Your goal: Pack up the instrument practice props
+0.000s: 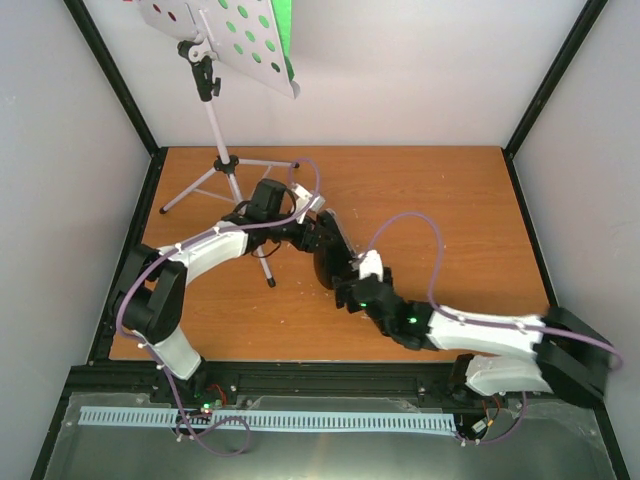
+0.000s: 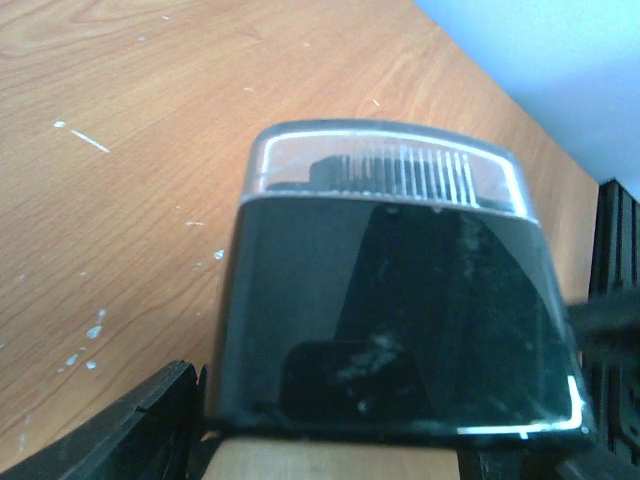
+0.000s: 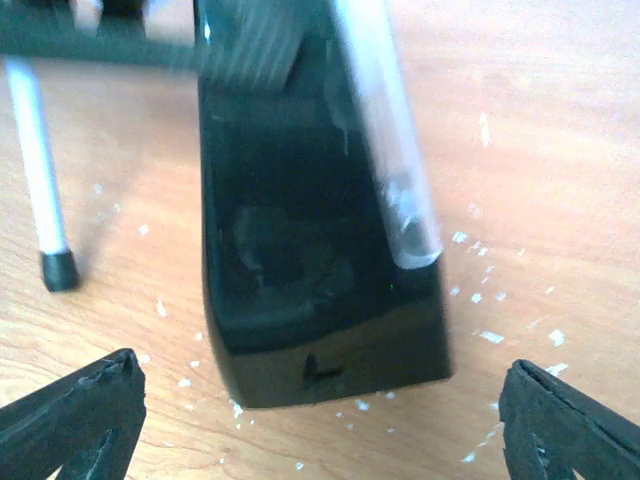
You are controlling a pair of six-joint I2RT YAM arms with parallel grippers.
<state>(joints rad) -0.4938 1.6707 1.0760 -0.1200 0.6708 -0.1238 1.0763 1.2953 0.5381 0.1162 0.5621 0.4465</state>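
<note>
The small black metronome [image 1: 328, 258] with its clear cover lies low over the wooden table [image 1: 450, 200], between the two arms. It fills the left wrist view, metronome [image 2: 390, 300], and my left gripper [image 2: 370, 445] is shut on it, a finger [image 2: 130, 430] at its side. My right gripper [image 3: 320, 430] stands wide open just short of the metronome's base [image 3: 320, 340], touching nothing. The music stand [image 1: 225, 40] stands at the back left on thin silver legs [image 1: 225, 175], with a green sheet [image 1: 285, 30] on its perforated desk.
One stand leg [image 3: 35, 170] with a black foot rests on the table just left of the metronome. Grey walls and black frame posts [image 1: 120, 90] close in the table. A pale slotted strip [image 1: 260, 420] runs along the near edge behind the arm bases.
</note>
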